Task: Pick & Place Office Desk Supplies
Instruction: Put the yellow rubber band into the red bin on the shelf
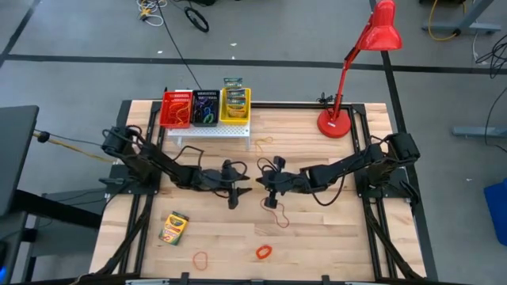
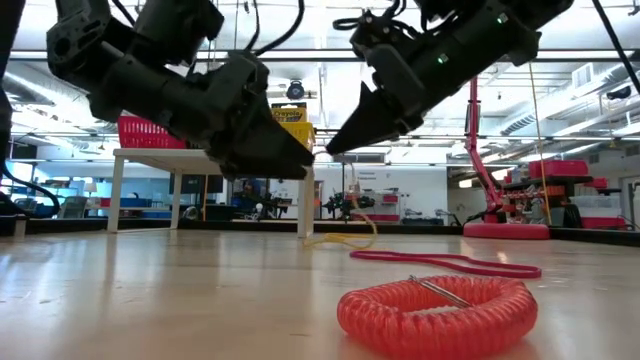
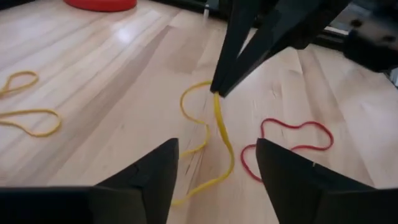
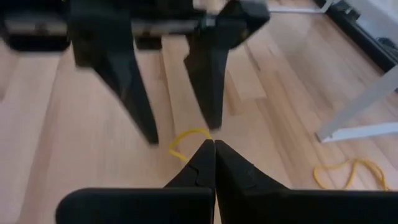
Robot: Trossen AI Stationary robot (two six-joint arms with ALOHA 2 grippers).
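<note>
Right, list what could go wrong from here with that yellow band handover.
1. The right gripper pinches the yellow rubber band only at its fingertips; that thin hold may slip.
2. The left gripper stands open right beside it; the fingers may collide.
3. The band's loose end trails near the red rubber band and might drag it.

Even, bright indoor light fills every view. Across the low view ceiling strips glow from 9 to 3 o'clock, leaving both arms as dark silhouettes. The coiled orange loop (image 2: pixel 435 315) near 6 o'clock sits slightly soft. Pale glare streaks the wooden table (image 3: pixel 93 74) toward 11 o'clock. Nearest fingers (image 4: pixel 186 180) blur; shadows stay faint.
</note>
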